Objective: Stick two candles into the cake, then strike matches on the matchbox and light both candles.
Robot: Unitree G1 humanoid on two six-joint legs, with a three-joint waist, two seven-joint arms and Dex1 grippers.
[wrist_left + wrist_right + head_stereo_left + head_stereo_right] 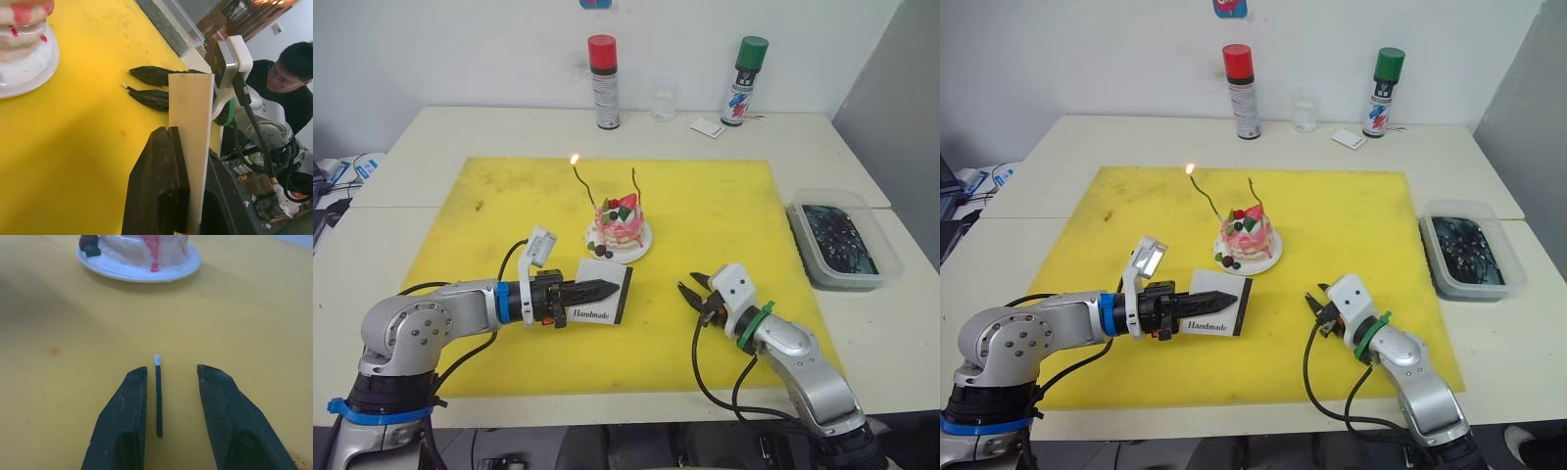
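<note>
Yellow mat (724, 206) carries the cake (620, 223). Left gripper (597, 290), reaching right, pinches the matchbox (603, 294). Right gripper (168, 382), low on the mat, is parted around a match (158, 396).

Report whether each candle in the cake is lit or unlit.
Left candle lit: a flame at its tip. Right candle unlit: bare tip.

My silver arms, black fingers

My left gripper (607, 289) wears a blue collar, my right gripper (695, 291) a green one; white camera blocks and black cables ride both wrists.
</note>
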